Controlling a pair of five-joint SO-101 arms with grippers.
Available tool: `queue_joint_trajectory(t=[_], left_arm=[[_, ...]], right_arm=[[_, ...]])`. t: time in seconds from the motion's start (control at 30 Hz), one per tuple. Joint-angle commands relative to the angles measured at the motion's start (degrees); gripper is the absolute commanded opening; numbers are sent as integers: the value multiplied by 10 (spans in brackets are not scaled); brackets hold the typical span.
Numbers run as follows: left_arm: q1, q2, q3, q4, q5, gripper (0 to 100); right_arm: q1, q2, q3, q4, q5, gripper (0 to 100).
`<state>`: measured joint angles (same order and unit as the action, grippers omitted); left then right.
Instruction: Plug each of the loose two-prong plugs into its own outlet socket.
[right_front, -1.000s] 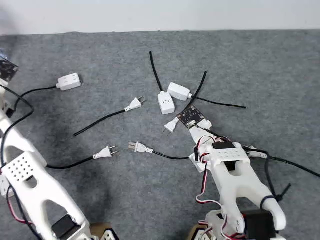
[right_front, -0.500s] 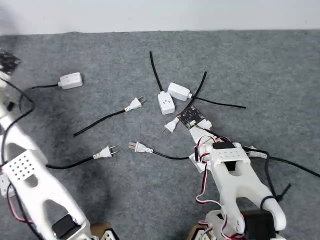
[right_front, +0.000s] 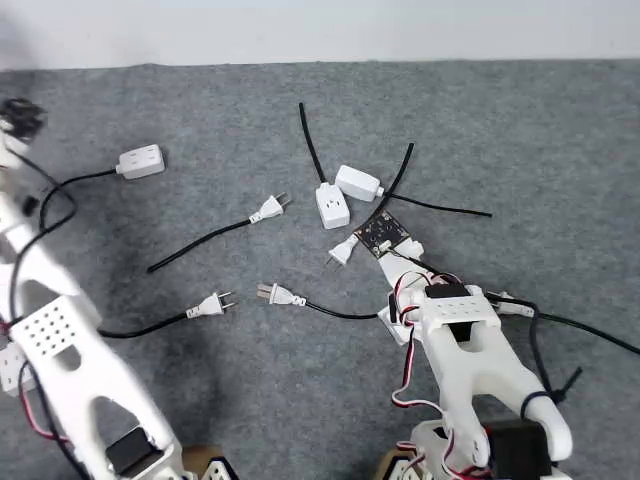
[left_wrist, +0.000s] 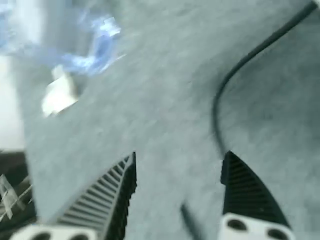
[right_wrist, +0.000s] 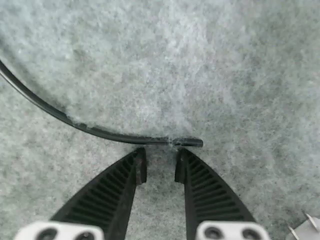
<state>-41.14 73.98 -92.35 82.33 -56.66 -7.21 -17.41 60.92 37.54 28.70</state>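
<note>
Four outlets (right_front: 332, 205) are counted on the mat (right_front: 520, 130): two side by side mid-mat, one far off, one partly behind the left arm; four plugs (right_front: 268, 208) are left loose, unplugged; the left gripper (left_wrist: 177, 170) is spread wide, empty; the right gripper (right_wrist: 160, 162) is narrowed, empty, just short of a cable (right_wrist: 75, 125) end.

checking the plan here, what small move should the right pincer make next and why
Probably slide the right pincer sideways onto the white plug beside it: its jaws stand nearly shut over bare mat, holding nothing, with a black cord ending just ahead.
</note>
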Motion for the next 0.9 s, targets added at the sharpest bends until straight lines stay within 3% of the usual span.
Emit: queue_joint_trajectory(t=[0.0,0.87], left_arm=[[17,56,-2,-105,30,261],[30,206,13,-254,35,227]], right_arm=[[-2,0,-1,-7,-2,104],[-2,0,-1,-7,-2,104]])
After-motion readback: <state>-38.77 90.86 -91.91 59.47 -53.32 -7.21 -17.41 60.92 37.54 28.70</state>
